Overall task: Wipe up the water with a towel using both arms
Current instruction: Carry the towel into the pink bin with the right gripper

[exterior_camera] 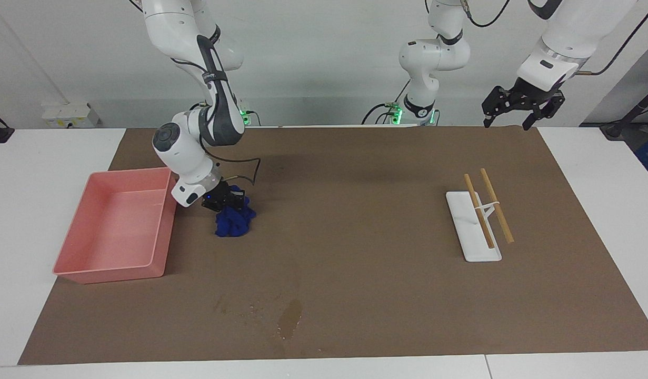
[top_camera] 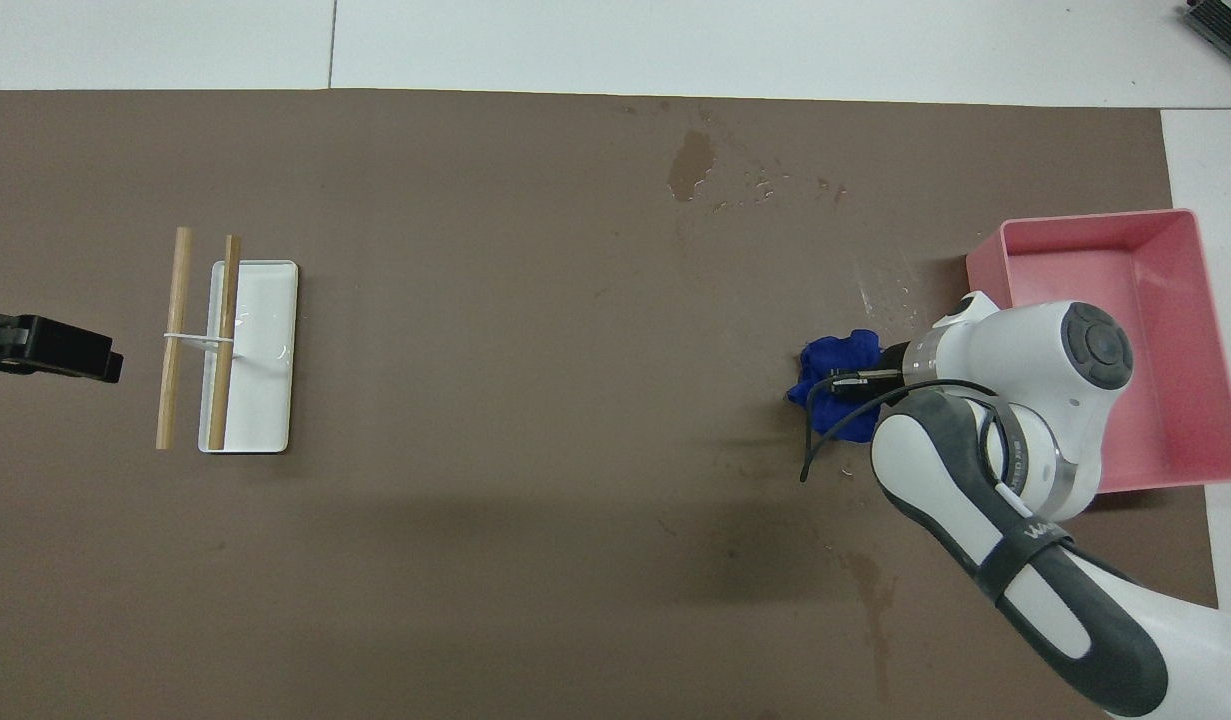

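Even, bright overhead light; soft shadows fall on the brown mat [exterior_camera: 355, 210] beside the pink tray [exterior_camera: 71, 273]; both views are sharp.

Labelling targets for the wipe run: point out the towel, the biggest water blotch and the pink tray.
towel [exterior_camera: 235, 222]: facing view, on the bunched blue cloth below the right gripper.
water [exterior_camera: 290, 315]: facing view, middle of the largest dark blotch on the mat.
pink tray [top_camera: 1085, 232]: overhead view, on the rim farthest from the robots.

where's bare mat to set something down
Widest bare brown mat lies between crumpled blue towel and white rectangular tray bearing wooden sticks. Crowded: right claw on towel beside pink plastic bin; water blotches farther out.
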`<state>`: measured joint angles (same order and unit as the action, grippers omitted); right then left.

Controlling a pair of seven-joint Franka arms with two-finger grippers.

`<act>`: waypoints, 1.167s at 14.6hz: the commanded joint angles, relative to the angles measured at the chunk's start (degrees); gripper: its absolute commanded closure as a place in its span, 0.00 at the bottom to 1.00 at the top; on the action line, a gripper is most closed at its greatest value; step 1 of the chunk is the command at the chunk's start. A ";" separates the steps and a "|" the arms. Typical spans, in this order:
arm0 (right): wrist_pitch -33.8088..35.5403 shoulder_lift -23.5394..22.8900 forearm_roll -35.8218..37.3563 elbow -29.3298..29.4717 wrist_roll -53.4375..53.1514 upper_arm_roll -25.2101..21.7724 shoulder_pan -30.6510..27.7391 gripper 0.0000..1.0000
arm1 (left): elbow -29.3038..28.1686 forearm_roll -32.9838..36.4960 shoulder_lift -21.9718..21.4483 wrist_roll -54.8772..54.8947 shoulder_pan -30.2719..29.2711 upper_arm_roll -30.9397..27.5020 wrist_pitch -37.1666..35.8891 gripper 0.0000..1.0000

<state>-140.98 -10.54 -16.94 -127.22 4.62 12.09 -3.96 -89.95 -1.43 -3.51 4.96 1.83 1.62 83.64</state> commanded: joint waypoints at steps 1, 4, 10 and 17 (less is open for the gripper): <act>-2.63 -7.10 3.31 7.66 0.31 0.21 -1.30 1.00 | -1.80 1.08 -1.50 0.14 -0.16 0.14 0.64 0.00; -4.82 -16.85 4.46 17.59 0.22 0.21 -1.13 1.00 | -1.72 1.08 -1.50 0.14 -0.16 0.14 0.64 0.00; -1.17 -21.00 15.60 27.62 0.13 0.03 -2.53 1.00 | -1.72 1.08 -1.50 0.14 -0.16 0.14 0.64 0.00; 26.50 -10.49 15.10 34.14 0.13 0.30 -4.38 1.00 | -1.80 1.08 -1.50 0.14 -0.16 0.14 0.64 0.00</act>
<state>-121.90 -27.06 -2.93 -92.87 4.77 11.61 -7.83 -89.97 -1.43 -3.53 4.96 1.83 1.62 83.64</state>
